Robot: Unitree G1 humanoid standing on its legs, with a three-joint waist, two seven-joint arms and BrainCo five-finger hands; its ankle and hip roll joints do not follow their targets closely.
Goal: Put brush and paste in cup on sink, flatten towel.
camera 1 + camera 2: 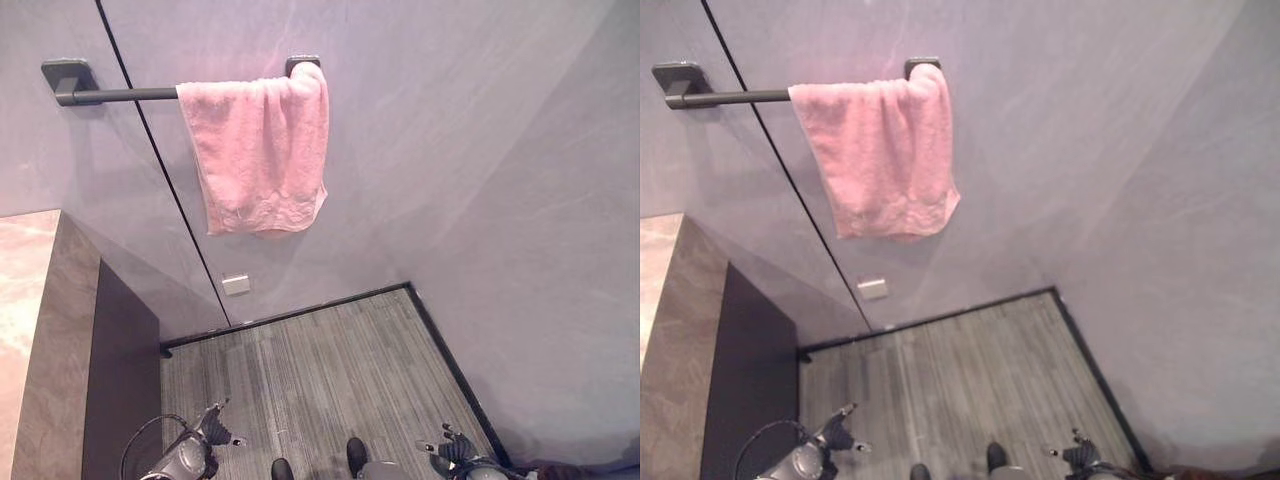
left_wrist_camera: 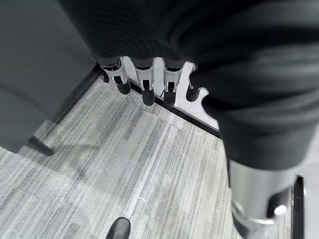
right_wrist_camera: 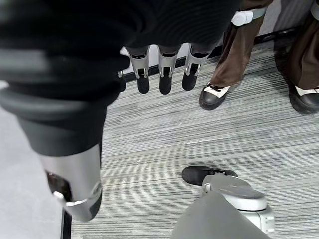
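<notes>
A pink towel (image 1: 260,150) hangs over a black bar (image 1: 120,95) on the grey wall. It is bunched toward the bar's right end and crumpled along its lower edge. My left hand (image 1: 212,428) hangs low over the floor, far below the towel, with its fingers (image 2: 144,82) relaxed, holding nothing. My right hand (image 1: 455,448) hangs just as low at the lower right, and its fingers (image 3: 164,74) are also relaxed and hold nothing.
A counter (image 1: 25,300) with a pinkish stone top and dark side stands at the left. A small pale plate (image 1: 236,285) sits low on the wall. Grey striped floor (image 1: 320,380) lies below. A person's legs (image 3: 234,55) in brown trousers stand near my right hand.
</notes>
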